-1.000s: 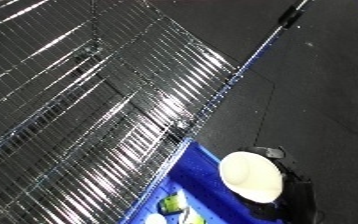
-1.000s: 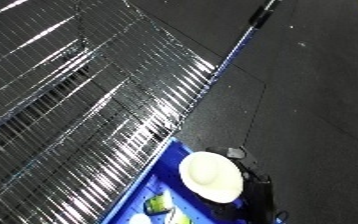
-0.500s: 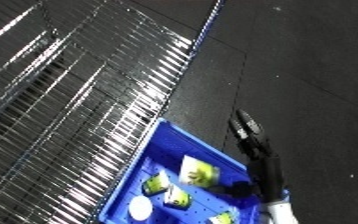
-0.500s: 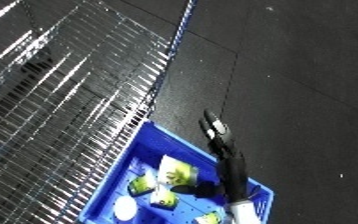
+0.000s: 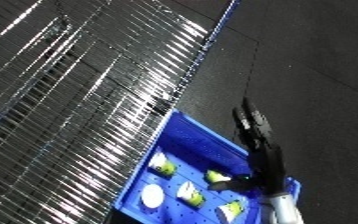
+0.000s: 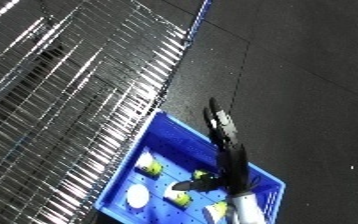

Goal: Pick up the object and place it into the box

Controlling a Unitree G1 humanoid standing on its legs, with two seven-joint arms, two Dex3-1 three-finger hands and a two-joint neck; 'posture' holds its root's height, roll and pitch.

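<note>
A blue bin [image 5: 195, 144] sits at the bottom of both views. Inside it lies a white round object [image 5: 153, 196] near the lower left corner, among several small green-and-white items [image 5: 164, 165]. My right hand [image 5: 262, 150] reaches in from the lower edge and hovers over the bin's right side. Its black fingers [image 6: 218, 120] are straight and point past the far rim, its thumb [image 5: 230, 185] sticks out to the left, and it holds nothing. My left hand shows in neither view.
A shiny wire rack [image 5: 87, 100] fills the left half of the view, and its edge runs right beside the bin's left wall. Dark floor [image 5: 318, 75] stretches to the right and beyond the bin.
The camera has swung, bringing more of the bin into view. One second ago a larger white round object was up at my right hand; now it is in neither view and the hand is open and empty.
</note>
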